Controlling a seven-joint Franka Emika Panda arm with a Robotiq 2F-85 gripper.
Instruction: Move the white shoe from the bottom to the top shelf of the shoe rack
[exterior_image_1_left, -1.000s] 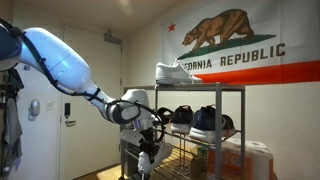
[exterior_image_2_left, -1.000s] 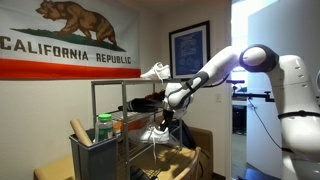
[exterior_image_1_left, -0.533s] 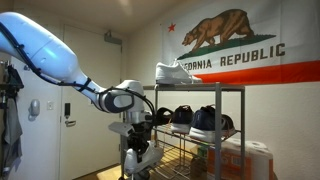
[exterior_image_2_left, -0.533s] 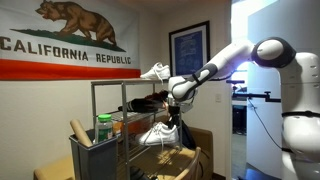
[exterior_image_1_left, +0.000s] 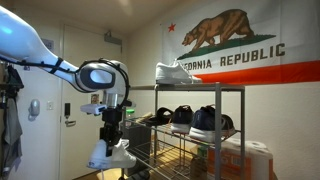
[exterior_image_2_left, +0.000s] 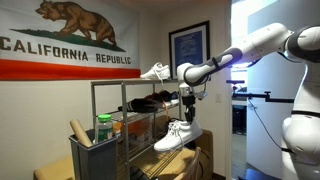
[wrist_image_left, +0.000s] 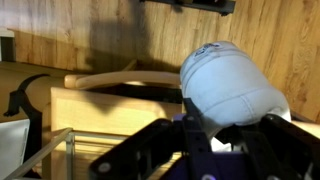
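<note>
Only one text can be read. It is on the large white cloth flag (exterior_image_2_left: 70, 30) with a brown bear, a red star and a red bottom stripe, hung on the wall. In an exterior view its dark capitals read "CALIFORNIA REPUBLIC". In an exterior view the same flag (exterior_image_1_left: 240, 40) shows only "ORNIA REPUBLIC", because a white low-top sneaker (exterior_image_1_left: 175, 72) on the thin-rimmed wire top shelf (exterior_image_1_left: 210, 88) covers the first letters. Print on the dark-framed blue poster (exterior_image_2_left: 188, 48) is too small to read. The wrist view shows no lettering.

Our gripper (exterior_image_1_left: 110, 137) and the white shoe (exterior_image_1_left: 108, 154) are now out beside the shoe rack (exterior_image_1_left: 200, 92); before, they were low inside it.
</note>
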